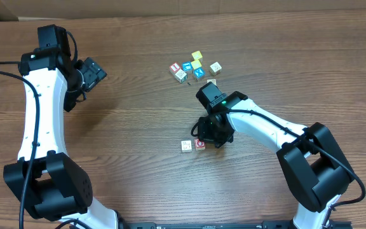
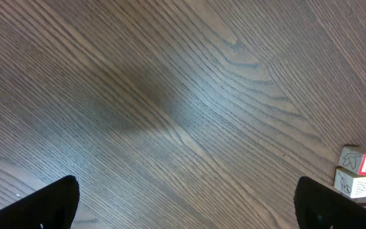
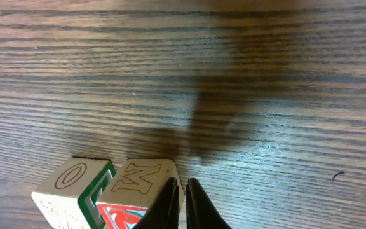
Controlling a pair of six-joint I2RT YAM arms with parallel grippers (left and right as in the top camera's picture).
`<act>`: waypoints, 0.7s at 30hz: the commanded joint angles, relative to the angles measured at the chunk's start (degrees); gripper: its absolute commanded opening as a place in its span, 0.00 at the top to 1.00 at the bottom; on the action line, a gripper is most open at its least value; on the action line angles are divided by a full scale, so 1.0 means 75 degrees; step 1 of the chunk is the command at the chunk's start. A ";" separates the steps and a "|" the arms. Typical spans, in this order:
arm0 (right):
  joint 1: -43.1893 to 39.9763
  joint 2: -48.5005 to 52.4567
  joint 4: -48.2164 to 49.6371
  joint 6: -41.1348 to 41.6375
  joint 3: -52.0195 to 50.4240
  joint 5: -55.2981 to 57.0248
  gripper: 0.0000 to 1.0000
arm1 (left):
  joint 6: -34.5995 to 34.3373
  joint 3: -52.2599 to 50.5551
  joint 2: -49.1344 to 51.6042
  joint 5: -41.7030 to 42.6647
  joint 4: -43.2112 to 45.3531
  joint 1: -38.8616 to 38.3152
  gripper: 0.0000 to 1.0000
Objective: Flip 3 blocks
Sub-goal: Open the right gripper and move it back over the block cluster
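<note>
The right gripper (image 3: 184, 202) was closed, empty as far as could be judged, and touched the M block (image 3: 142, 181), which lay just to its left on the worktop (image 1: 138, 140), toward its near edge. The left gripper (image 2: 189, 207) was spread open, well apart.

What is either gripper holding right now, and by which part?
Nothing. The right gripper is shut empty beside the M block; the left gripper hangs open, empty.

Two small wooden picture blocks are shown resting flat on the surface. The red-ring block (image 1: 200, 144) is red-topped, with an outlined M on one side. The cream block (image 1: 186, 145), set just beside it, bears an outlined O and a green-edged side.
</note>
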 commanded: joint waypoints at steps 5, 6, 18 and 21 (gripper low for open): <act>0.0149 -0.0189 0.0000 0.0070 -0.0035 -0.0286 0.95 | 0.0061 0.0122 0.0055 -0.0044 0.0012 -0.0003 0.00; 0.0189 -0.0189 -0.0006 0.0192 -0.0035 -0.0280 0.95 | 0.0061 0.0119 0.0055 -0.0044 0.0012 -0.0003 0.00; 0.0376 -0.0189 0.0026 0.0318 -0.0035 -0.0274 0.95 | 0.0061 0.0119 0.0055 -0.0044 0.0012 -0.0003 0.00; 0.0376 -0.0189 0.0023 0.0312 -0.0035 -0.0219 0.95 | 0.0061 0.0119 0.0055 -0.0044 0.0012 -0.0003 0.00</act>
